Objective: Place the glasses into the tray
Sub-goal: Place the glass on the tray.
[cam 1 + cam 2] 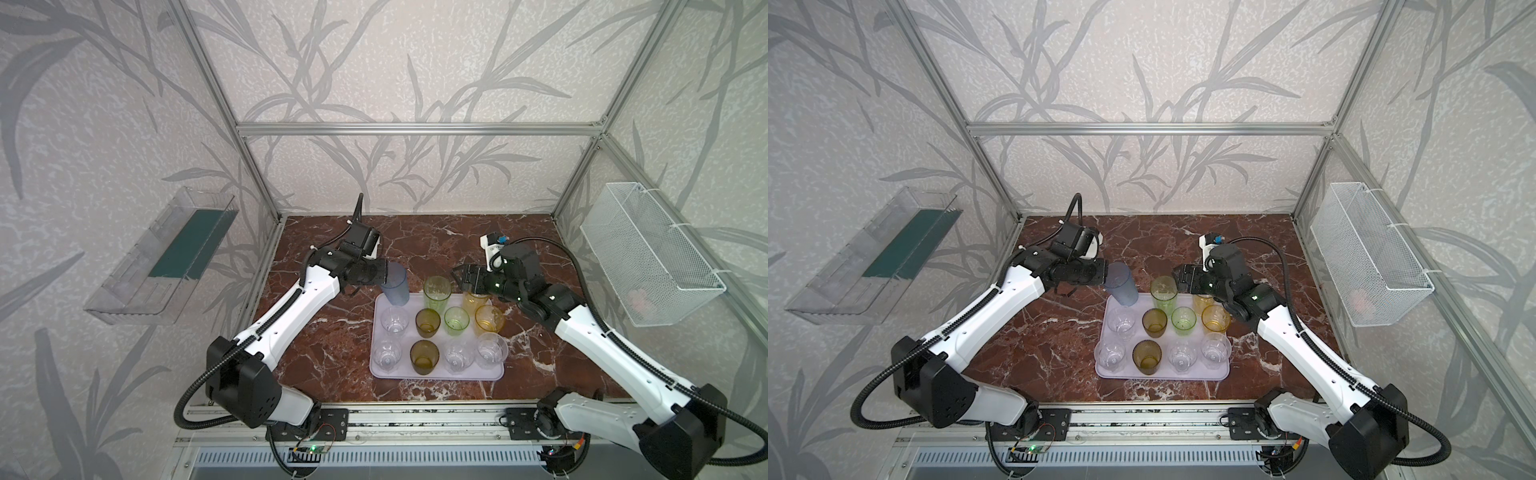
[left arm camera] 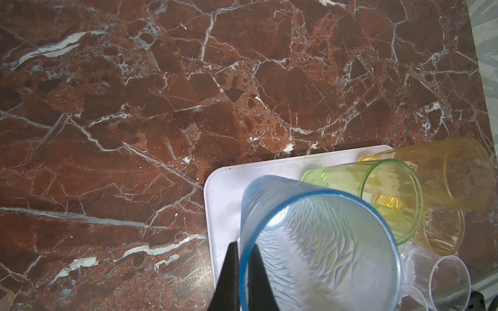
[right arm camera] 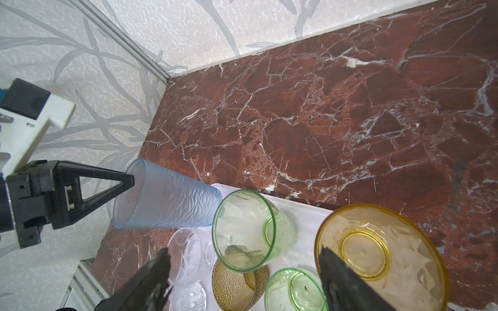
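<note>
**A:** The left gripper [image 2: 244, 245] pinched the rim of the blue-grey tumbler [image 1: 397, 286], which was tilted at the eleven o'clock corner of the tray [image 1: 436, 376]!

**B:** Ten glasses [image 1: 428, 322] stood upright on it. The right gripper [image 3: 244, 251] hung at one o'clock, spread wide, holding nothing.

one tray [image 1: 441, 373], eleven glasses [image 1: 427, 322], four clear, two amber, two green, two yellow, one blue
</note>
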